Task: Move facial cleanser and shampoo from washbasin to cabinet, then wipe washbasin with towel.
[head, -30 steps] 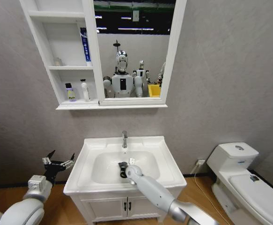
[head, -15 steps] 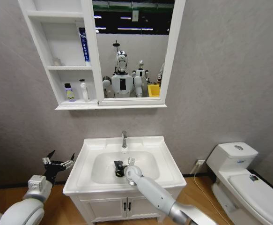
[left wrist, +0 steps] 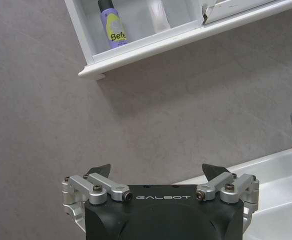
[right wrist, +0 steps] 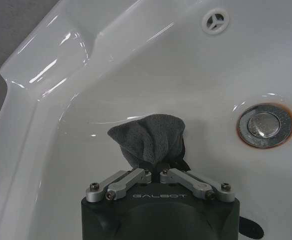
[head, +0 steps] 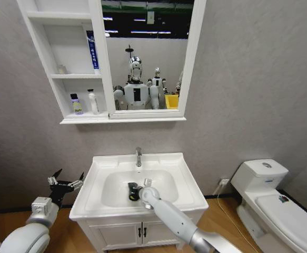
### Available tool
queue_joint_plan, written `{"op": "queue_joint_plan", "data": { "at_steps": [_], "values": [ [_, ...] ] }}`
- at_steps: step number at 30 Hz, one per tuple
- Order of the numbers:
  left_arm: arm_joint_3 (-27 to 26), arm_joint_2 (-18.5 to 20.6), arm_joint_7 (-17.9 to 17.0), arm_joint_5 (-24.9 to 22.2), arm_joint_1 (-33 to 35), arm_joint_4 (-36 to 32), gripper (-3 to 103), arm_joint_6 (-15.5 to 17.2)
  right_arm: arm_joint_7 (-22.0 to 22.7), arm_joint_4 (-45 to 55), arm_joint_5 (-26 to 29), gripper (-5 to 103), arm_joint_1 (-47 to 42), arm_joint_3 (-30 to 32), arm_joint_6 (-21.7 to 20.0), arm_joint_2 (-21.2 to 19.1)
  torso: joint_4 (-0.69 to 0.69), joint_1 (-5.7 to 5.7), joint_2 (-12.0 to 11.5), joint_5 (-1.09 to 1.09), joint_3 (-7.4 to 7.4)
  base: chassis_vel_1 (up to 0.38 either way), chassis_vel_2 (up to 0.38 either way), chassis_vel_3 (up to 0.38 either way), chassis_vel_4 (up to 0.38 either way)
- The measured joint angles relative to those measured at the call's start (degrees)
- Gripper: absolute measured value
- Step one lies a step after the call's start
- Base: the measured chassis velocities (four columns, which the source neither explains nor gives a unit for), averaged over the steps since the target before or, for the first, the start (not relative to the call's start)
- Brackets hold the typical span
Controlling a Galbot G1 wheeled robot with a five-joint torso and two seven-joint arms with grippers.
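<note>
Right wrist view showed my right pincer [right wrist: 155, 172] clamped on the towel [right wrist: 148, 137] inside the washbasin [right wrist: 45, 75] bowl, near the drain [right wrist: 265, 125]; my left pincer [head: 66, 183] hung spread apart beside the basin.

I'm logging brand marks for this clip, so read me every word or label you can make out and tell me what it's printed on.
"GALBOT": on the left gripper, on its black housing.
"GALBOT", harder to read: on the right gripper, whose fingers pinch the towel.
"Befe", cut off: on the purple bottle on the cabinet.
Blue tube, white bottle: print too small to read.
</note>
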Motion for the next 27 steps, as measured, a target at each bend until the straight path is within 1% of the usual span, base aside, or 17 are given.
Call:
{"op": "queue_joint_plan", "data": {
  "at_steps": [1,2,3,5,6,8,9,11,12,13,14,16,17,18,21,25,27],
  "values": [
    [0.0,0.0,0.0,0.0,0.0,0.0,100,0.0,0.26,-0.97,-1.33,3,0.07,0.01,-0.09,0.02,-0.01,0.0,0.0,-0.01,0.0,0.0,0.0,0.0,0.0],
    [0.0,0.0,0.0,0.0,0.0,0.0,100,0.0,1.96,-2.37,-4.86,3,0.23,-0.15,-0.67,-0.39,-0.03,0.0,0.0,0.0,0.0,0.0,0.0,0.0,0.0],
    [0.0,0.0,0.0,0.0,0.0,0.0,100,0.0,1.96,-2.37,-4.86,3,0.23,-0.15,-0.67,-0.39,-0.03,0.0,0.0,0.0,0.0,0.0,0.0,0.0,0.0],
    [0.01,0.0,0.0,0.0,0.0,0.0,100,0.0,6.6,-3.32,-14.07,3,0.13,-0.76,-3.25,-4.1,-0.05,0.0,0.0,0.01,0.0,0.0,0.0,0.0,0.0],
    [0.01,0.0,0.0,0.0,0.0,0.0,100,0.0,6.6,-3.32,-14.07,3,0.13,-0.76,-3.25,-4.1,-0.05,0.0,0.0,0.01,0.0,0.0,0.0,0.0,0.0],
    [0.0,0.0,0.0,0.0,0.0,0.0,100,0.0,9.07,-0.05,-19.63,3,-0.35,-1.03,-5.2,-9.55,-0.06,0.0,0.01,0.02,-0.01,0.0,0.0,0.0,0.0],
    [0.0,0.0,0.0,0.0,0.0,0.0,100,0.0,9.07,-0.05,-19.63,3,-0.35,-1.03,-5.2,-9.55,-0.06,0.0,0.01,0.02,-0.01,0.0,0.0,0.0,0.0],
    [0.01,0.0,0.0,0.0,0.0,0.0,100,0.0,9.67,3.89,-23.68,3,-0.41,-1.02,-5.25,-14.14,-0.06,0.0,0.0,0.02,0.0,0.0,0.0,0.0,0.0],
    [0.01,0.0,0.0,0.0,0.0,0.0,100,0.0,9.67,3.89,-23.68,3,-0.41,-1.02,-5.25,-14.14,-0.06,0.0,0.0,0.02,0.0,0.0,0.0,0.0,0.0],
    [0.01,0.0,0.0,0.0,0.0,0.0,100,0.0,9.69,7.19,-25.58,3,-0.26,-0.93,-4.91,-17.24,-0.07,0.01,0.0,0.02,0.01,0.0,0.0,0.0,0.0],
    [0.01,0.0,0.0,0.0,0.0,0.0,100,0.0,9.69,7.19,-25.58,3,-0.26,-0.93,-4.91,-17.24,-0.07,0.01,0.0,0.02,0.01,0.0,0.0,0.0,0.0],
    [0.01,0.0,0.0,0.0,0.0,0.0,100,0.0,9.61,11.84,-28.72,3,0.32,-0.38,-4.41,-22.45,-0.04,0.0,0.0,0.01,0.0,0.0,0.0,0.0,0.0],
    [0.0,0.0,0.0,0.0,0.0,0.0,100,0.0,9.08,13.57,-31.66,3,0.55,0.21,-3.66,-25.04,-0.05,0.0,0.0,0.01,0.0,0.0,0.0,0.0,0.0],
    [0.0,0.0,0.0,0.0,0.0,0.0,100,0.0,9.08,13.57,-31.66,3,0.55,0.21,-3.66,-25.04,-0.05,0.0,0.0,0.01,0.0,0.0,0.0,0.0,0.0],
    [0.01,0.0,0.0,0.0,0.0,0.0,100,0.0,6.78,15.78,-36.36,3,0.83,2.15,-1.21,-28.42,-0.08,0.0,0.0,0.0,0.0,0.0,0.0,0.0,0.0],
    [0.0,0.0,0.0,0.0,0.0,0.0,100,0.0,5.36,16.3,-35.87,3,1.22,3.57,-0.09,-28.97,-0.05,0.0,0.0,0.01,0.0,0.0,0.0,0.0,0.0],
    [0.0,0.0,0.0,0.0,0.0,0.0,100,0.0,2.93,15.03,-34.95,3,1.83,4.6,1.04,-28.87,-0.03,0.0,0.0,0.01,0.0,0.0,0.0,0.0,0.0]
  ]
}}
